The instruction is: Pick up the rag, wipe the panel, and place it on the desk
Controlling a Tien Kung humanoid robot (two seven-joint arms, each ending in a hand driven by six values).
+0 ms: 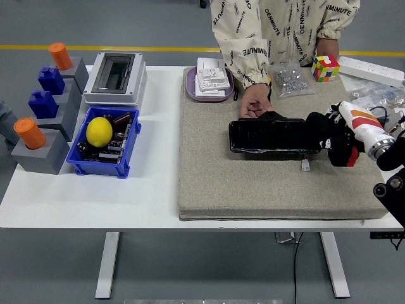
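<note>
pushing sideways could slide the panel (274, 137) across the mat (253, 183) or into the person's hand (255, 101) steadying its far edge. the right hand (332, 136) grips a dark rag (316, 128) at the panel's right end, toward the mat's right edge. the panel is black, glossy, long and low.

Right hand (333, 140) reaching in from right — fingers curled, gripping black rag.
</note>
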